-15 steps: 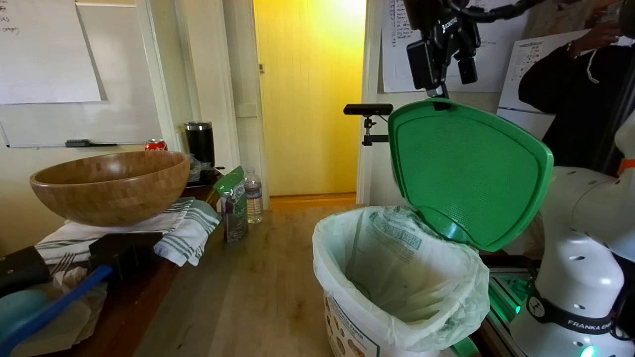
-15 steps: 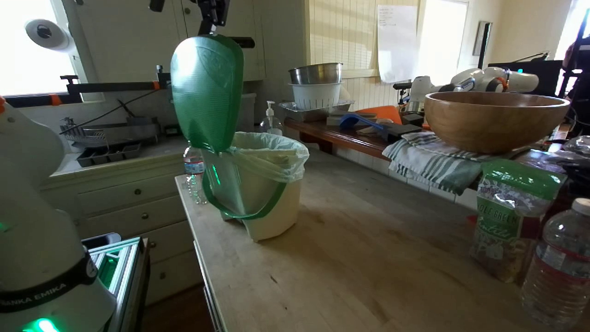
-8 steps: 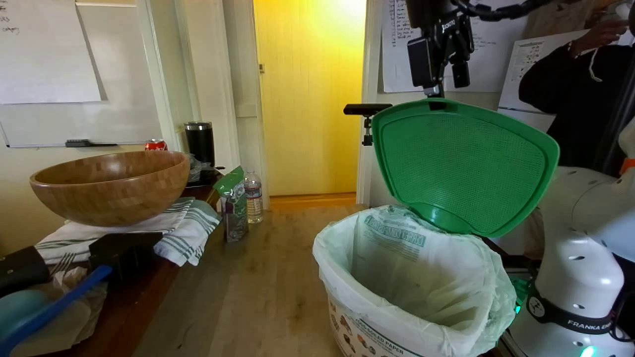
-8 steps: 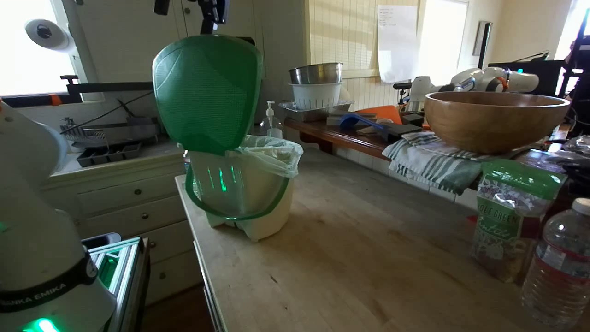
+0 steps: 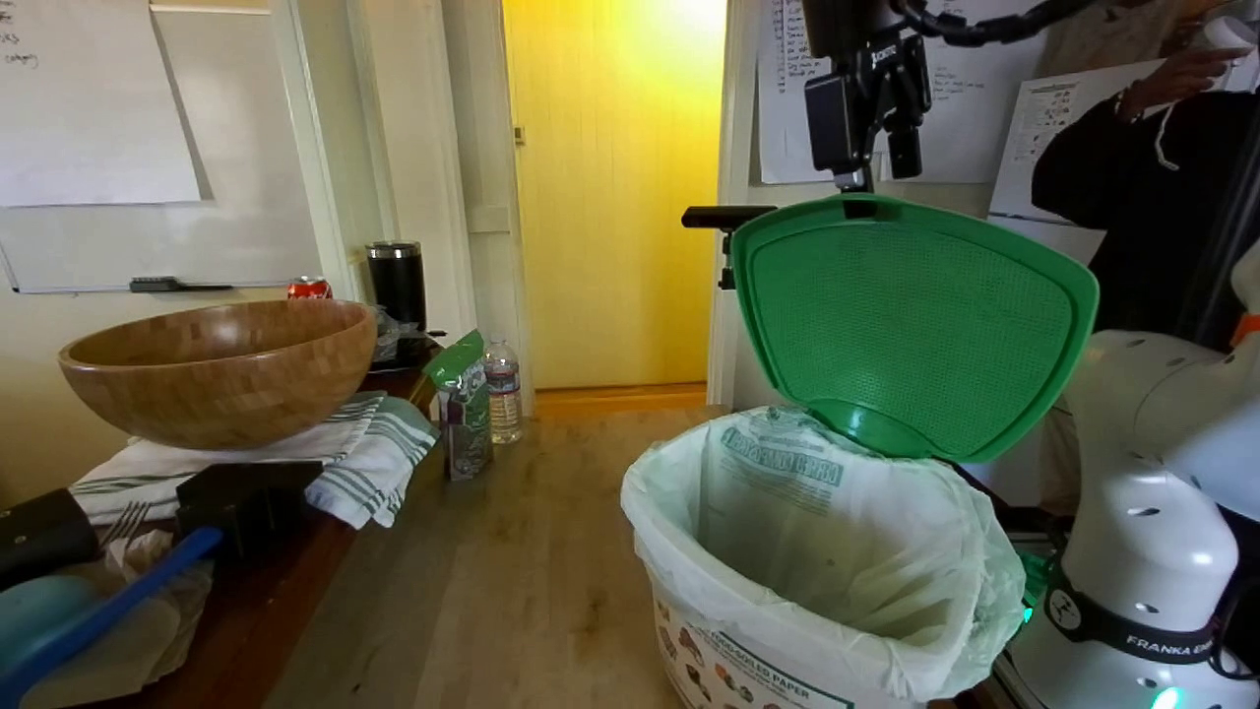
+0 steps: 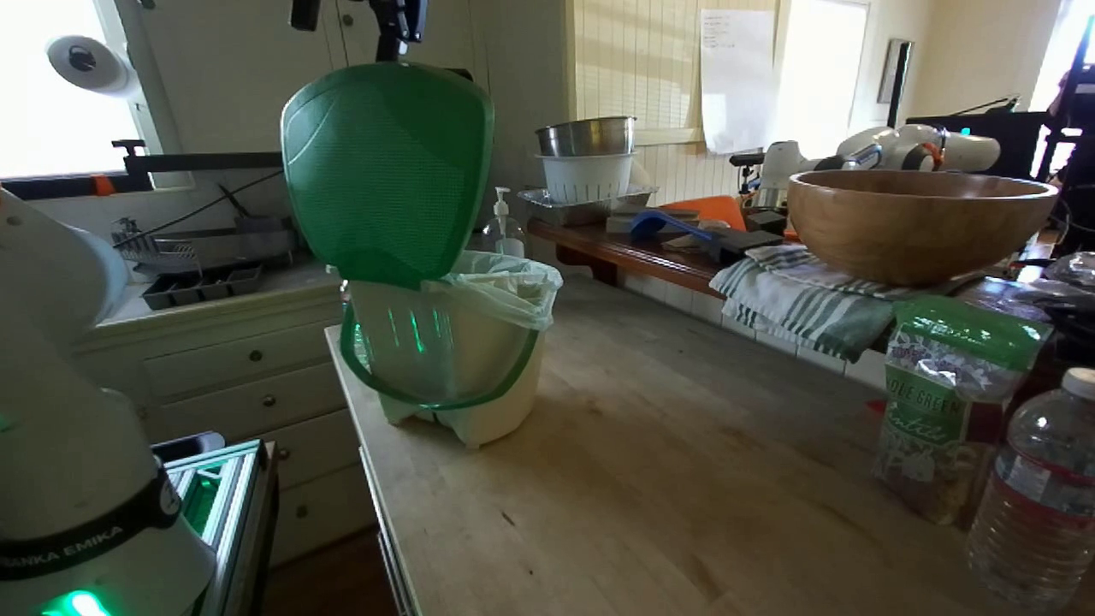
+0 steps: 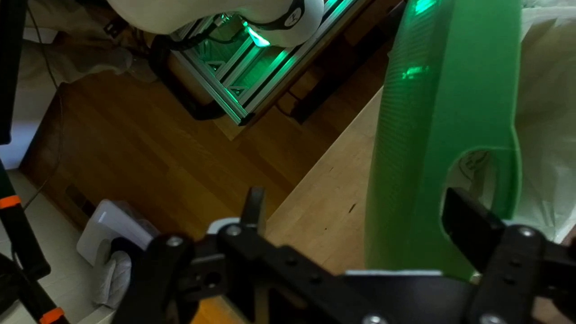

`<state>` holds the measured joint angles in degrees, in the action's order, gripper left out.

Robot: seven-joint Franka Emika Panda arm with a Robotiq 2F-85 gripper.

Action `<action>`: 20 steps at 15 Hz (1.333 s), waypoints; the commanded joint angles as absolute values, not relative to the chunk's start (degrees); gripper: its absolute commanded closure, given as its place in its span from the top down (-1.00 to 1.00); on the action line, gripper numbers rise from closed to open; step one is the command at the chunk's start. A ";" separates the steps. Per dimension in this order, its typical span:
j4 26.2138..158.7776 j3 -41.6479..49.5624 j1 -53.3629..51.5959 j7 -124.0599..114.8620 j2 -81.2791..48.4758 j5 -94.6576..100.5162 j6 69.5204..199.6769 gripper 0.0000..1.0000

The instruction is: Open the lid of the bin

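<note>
The green lid (image 5: 915,325) stands raised, tilted back above the rear rim of the white bin (image 5: 753,650). In another exterior view, the lid (image 6: 385,171) shows its outer face and the bin (image 6: 505,385) stands on the counter. The bin's mouth is uncovered, with a translucent bag liner (image 5: 827,532) inside. My gripper (image 5: 879,177) is at the lid's top edge. In the wrist view the gripper (image 7: 354,200) is open, its fingers wide apart. One finger (image 7: 472,220) reaches into the oval cutout of the lid (image 7: 472,112); the other finger (image 7: 254,207) is outside, apart from it.
A wooden bowl (image 5: 217,374) sits on a striped towel (image 5: 379,463) on a raised shelf. A green snack bag (image 6: 958,411) and a water bottle (image 6: 1039,496) stand on the counter (image 6: 684,479). The counter edge (image 6: 376,505) runs beside the robot base.
The bin and lid have turned on the counter, so the lid's outer face shows wider. The turn came mostly in the first half second; since then the lid and gripper have shifted only slightly.
</note>
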<state>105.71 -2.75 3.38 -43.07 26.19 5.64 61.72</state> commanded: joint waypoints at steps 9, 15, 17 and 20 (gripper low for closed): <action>107.81 -2.03 5.79 -40.32 27.95 4.87 66.22 1.00; 107.78 -2.04 5.70 -39.59 27.91 4.47 66.68 1.00; 107.73 -2.08 5.75 -39.07 27.73 4.66 66.83 1.00; 108.11 -1.92 5.97 -38.30 28.07 5.90 67.37 1.00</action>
